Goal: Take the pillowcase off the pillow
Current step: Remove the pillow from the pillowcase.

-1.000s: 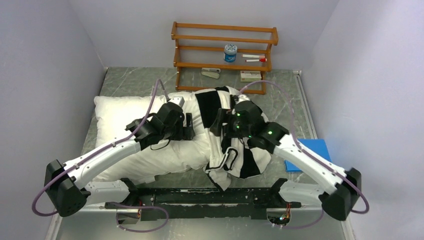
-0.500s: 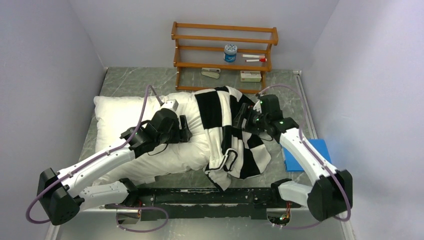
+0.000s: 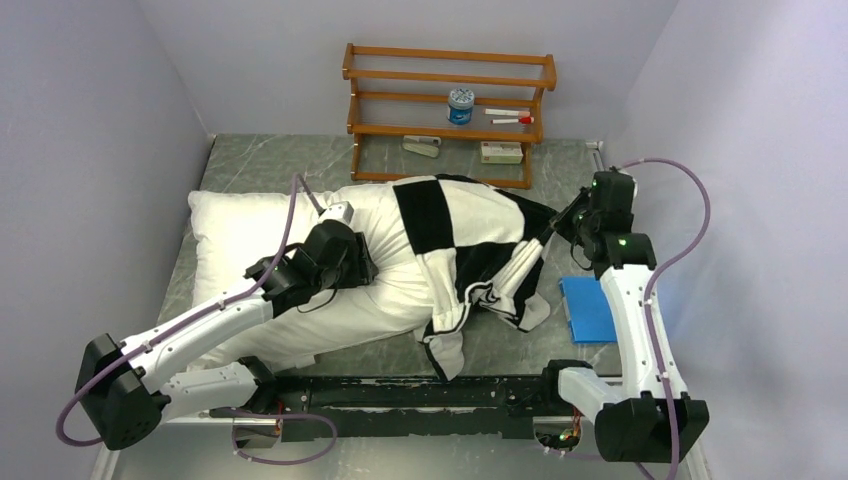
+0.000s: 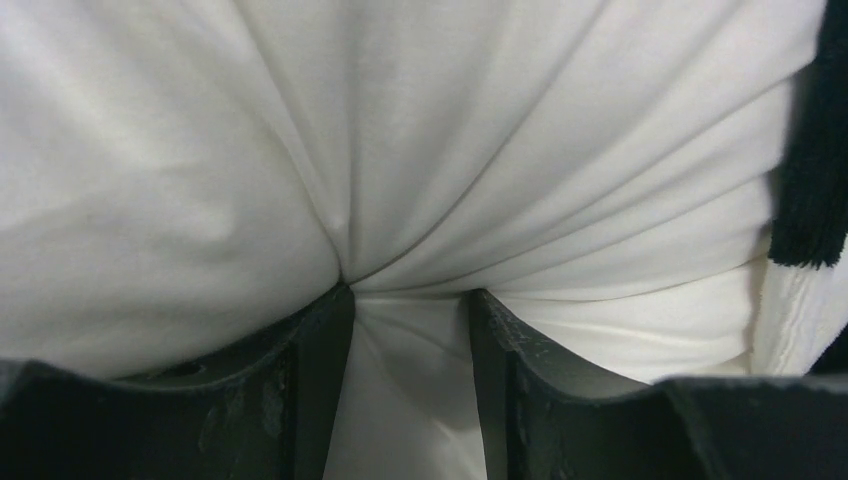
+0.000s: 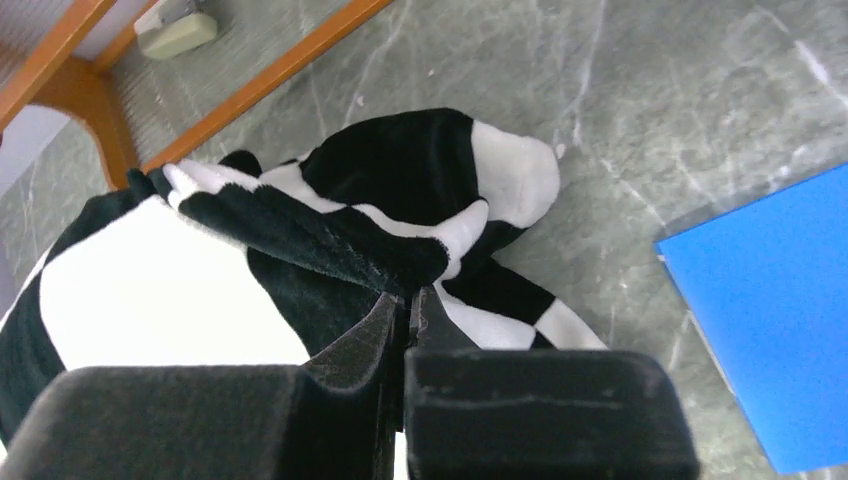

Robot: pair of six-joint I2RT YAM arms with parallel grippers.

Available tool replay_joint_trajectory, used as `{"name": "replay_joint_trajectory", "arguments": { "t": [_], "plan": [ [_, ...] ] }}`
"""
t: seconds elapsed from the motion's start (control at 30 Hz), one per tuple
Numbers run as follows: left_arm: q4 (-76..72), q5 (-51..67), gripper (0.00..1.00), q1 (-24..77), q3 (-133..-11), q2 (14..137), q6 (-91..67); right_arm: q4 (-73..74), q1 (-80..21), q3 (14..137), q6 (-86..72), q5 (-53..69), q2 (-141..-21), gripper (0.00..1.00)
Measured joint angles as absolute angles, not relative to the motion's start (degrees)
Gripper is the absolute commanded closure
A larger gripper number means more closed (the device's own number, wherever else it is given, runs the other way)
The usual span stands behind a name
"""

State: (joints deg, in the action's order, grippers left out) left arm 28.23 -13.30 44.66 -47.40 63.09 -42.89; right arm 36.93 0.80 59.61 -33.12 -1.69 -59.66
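The white pillow (image 3: pixel 240 235) lies across the left and middle of the table. Its right end sits inside the black-and-white checkered pillowcase (image 3: pixel 445 215). My left gripper (image 3: pixel 365 262) presses into the pillow just left of the cover's edge. In the left wrist view a fold of white pillow cloth (image 4: pixel 410 200) is bunched between that gripper's (image 4: pixel 410 300) jaws, with the pillowcase (image 4: pixel 810 180) at the right margin. My right gripper (image 3: pixel 560 225) is shut on a black edge of the pillowcase (image 5: pixel 400 180), stretched toward the right wall; the right gripper's (image 5: pixel 408 300) fingers meet on that edge.
A wooden rack (image 3: pixel 448 100) stands at the back with a tin and small items on its shelves; its lower rail (image 5: pixel 270 75) is close to the right gripper. A flat blue pad (image 3: pixel 588 308) lies on the marble table by the right arm. Walls close in both sides.
My right gripper shut on the pillowcase and swung out to the right and back, drawing the cover with it. My left gripper stayed on the pillow and its jaws narrowed.
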Motion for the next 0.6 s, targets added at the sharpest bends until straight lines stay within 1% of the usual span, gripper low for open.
{"name": "replay_joint_trajectory", "arguments": {
  "t": [0.1, 0.17, 0.23, 0.3, 0.37, 0.47, 0.5, 0.53, 0.6],
  "plan": [
    [28.1, -13.3, 0.47, 44.3, -47.4, 63.3, -43.1, 39.9, 3.0, 62.4, -32.3, -0.3, -61.1, 1.0],
    [28.0, -13.1, 0.47, 44.0, -47.3, 63.3, -43.1, 40.9, 4.1, 64.2, -30.9, 4.6, -64.0, 0.91],
    [27.8, -13.0, 0.47, 43.7, -47.2, 63.2, -43.1, 40.1, 4.9, 64.9, -29.4, 12.2, -66.5, 0.85],
    [27.6, -12.7, 0.47, 43.6, -47.0, 63.0, -43.0, 36.3, 4.9, 63.2, -28.8, 23.3, -68.0, 0.8],
    [27.5, -12.3, 0.48, 43.5, -46.7, 62.5, -42.9, 32.3, 2.7, 60.3, -29.1, 30.5, -68.2, 0.78],
    [27.4, -11.7, 0.48, 43.4, -46.5, 62.3, -42.8, 28.3, -6.3, 56.7, -29.6, 34.4, -68.2, 0.71],
    [27.4, -11.6, 0.48, 43.4, -46.5, 62.3, -42.7, 26.9, -9.4, 55.9, -29.8, 35.6, -68.2, 0.66],
    [27.4, -11.5, 0.48, 43.4, -46.5, 62.3, -42.7, 25.8, -11.1, 55.3, -30.3, 36.4, -68.2, 0.58],
    [27.4, -11.4, 0.47, 43.3, -46.5, 62.5, -42.5, 22.1, -12.8, 53.4, -31.8, 38.3, -67.8, 0.44]
  ]
}}
